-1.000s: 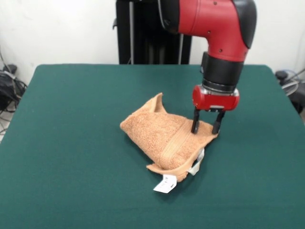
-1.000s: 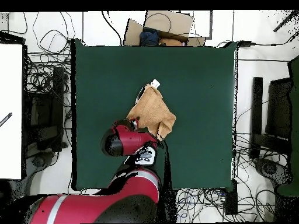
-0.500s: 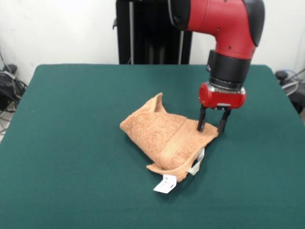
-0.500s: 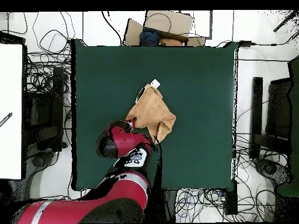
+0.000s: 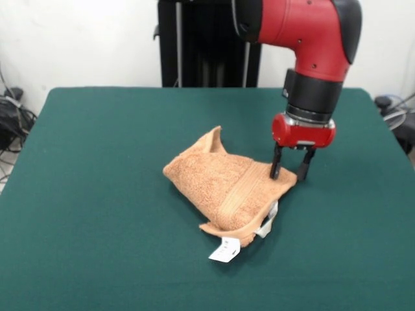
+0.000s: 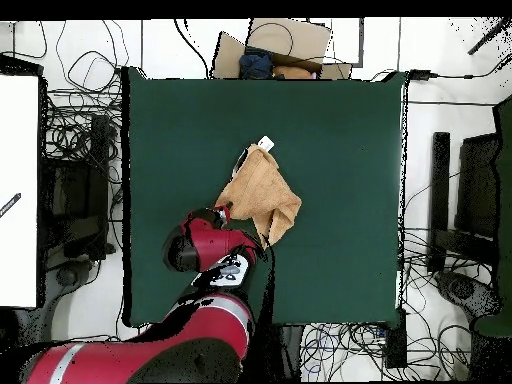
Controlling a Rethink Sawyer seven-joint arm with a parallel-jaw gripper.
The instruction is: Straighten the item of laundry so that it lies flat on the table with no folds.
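Nearest the front camera, a white tag (image 5: 225,249) is lying on the table (image 5: 97,227), poking out from under the towel's near corner; a second white tag (image 5: 266,223) is hanging at the near right edge, just behind it. The towel (image 5: 220,184) is sitting a little right of the table's centre, bunched and doubled over itself; a woven border band (image 5: 243,191) is crossing the top layer, and one corner is standing up in a peak at the far side. In the front view the towel's long axis is running diagonally, from the far left down toward the near right.

Behind and to the right of the bulk of the cloth, the gripper (image 5: 289,172) is pointing down, slightly tilted, at the towel's right-hand corner; its two black fingers are standing apart with a clear gap, and nothing is held between them. One fingertip is appearing over the corner's edge; the other is appearing just outside it, over bare green surface; whether either is touching cannot be told.

The mass of the towel is therefore lying to the left of the gripper in the front view; in my judgement, any pull to unfold this corner is needing to go rightward, away from that mass.
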